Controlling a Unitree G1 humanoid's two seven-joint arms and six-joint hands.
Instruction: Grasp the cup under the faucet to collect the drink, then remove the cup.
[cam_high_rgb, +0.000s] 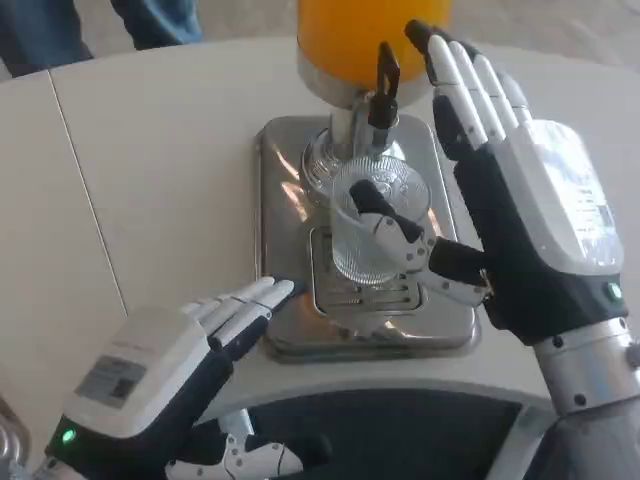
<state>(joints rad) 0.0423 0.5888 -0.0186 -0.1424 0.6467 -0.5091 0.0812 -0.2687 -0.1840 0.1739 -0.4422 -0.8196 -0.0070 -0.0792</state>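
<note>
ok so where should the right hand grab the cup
Around the ribbed side wall of the cup, coming from its right. It stands upright on the drip tray under the faucet, so the top is blocked. The right hand is already beside it.

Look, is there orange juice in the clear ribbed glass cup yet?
No, the clear ribbed glass cup looks empty and see-through under the black faucet lever.
</note>
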